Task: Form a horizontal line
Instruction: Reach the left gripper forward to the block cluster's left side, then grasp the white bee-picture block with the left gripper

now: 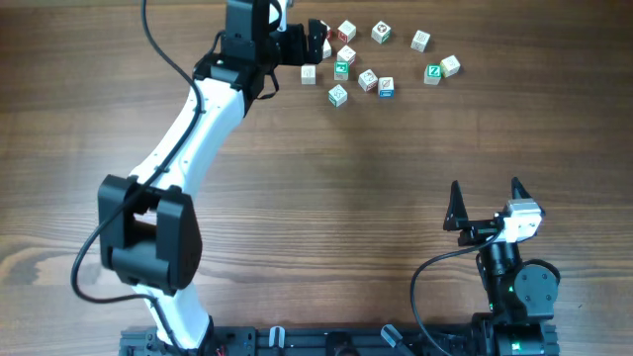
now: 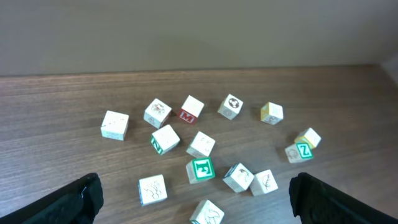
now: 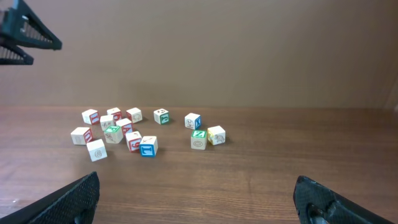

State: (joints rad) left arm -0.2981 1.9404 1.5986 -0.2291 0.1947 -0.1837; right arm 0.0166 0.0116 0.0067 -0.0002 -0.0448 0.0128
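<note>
Only the overhead view shows the whole brown wooden table (image 1: pixel 297 198) and the long white left arm (image 1: pixel 198 129) reaching across it; the wrist views show black fingertips (image 2: pixel 81 199) with the cubes and part of the table. The left claw (image 2: pixel 196 183) and right claw (image 1: pixel 486 190) gape wide, holding nothing. There is no horizontal line yet; the small pale wooden blocks lie scattered.

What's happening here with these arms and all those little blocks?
The left gripper, jaws open, hovers at the edge of a scatter of alphabet cubes on the far side of the table, holding nothing. The right gripper rests open near its base, away from them. The cubes lie loose; no row yet.
</note>
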